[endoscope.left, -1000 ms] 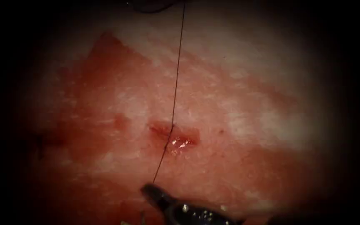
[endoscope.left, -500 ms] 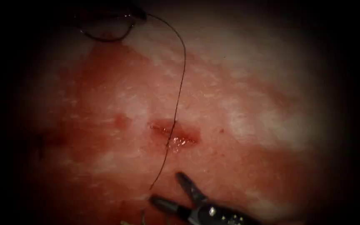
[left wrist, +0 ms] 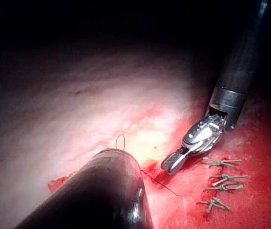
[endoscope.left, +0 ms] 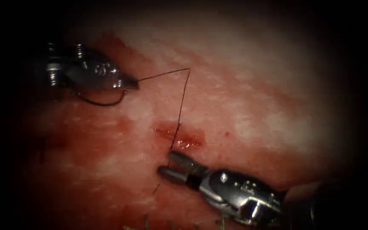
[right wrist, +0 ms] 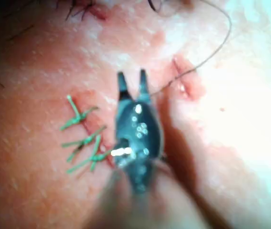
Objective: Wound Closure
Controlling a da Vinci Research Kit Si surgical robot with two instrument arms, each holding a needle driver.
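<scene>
- Thread (endoscope.left: pixel 182 106) ran from the left pincer (endoscope.left: pixel 133 84) out to a bend, then down across the cut (endoscope.left: pixel 179 137) to a loose tail below it.
- Left pincer sat together, clamped on the thread near where it joins the needle (endoscope.left: pixel 101 101). The needle curved under that tool, left of the cut, lying free of the tissue (endoscope.left: pixel 252 89) as far as could be seen.
- Right pincer (endoscope.left: pixel 171 165) stood apart just below the cut, holding nothing, the thread passing beside its upper tip.
- Judged as handling: the slack strand wanted steady, even tension, and the empty tips should close on thread alone, clear of the cut's edge.
- Right wrist view showed green knotted stitches (right wrist: pixel 83 138) beside the right tool, and confirmed the gap between its tips.
- Left wrist view showed the thread tail (left wrist: pixel 161 183) on the tissue.
</scene>
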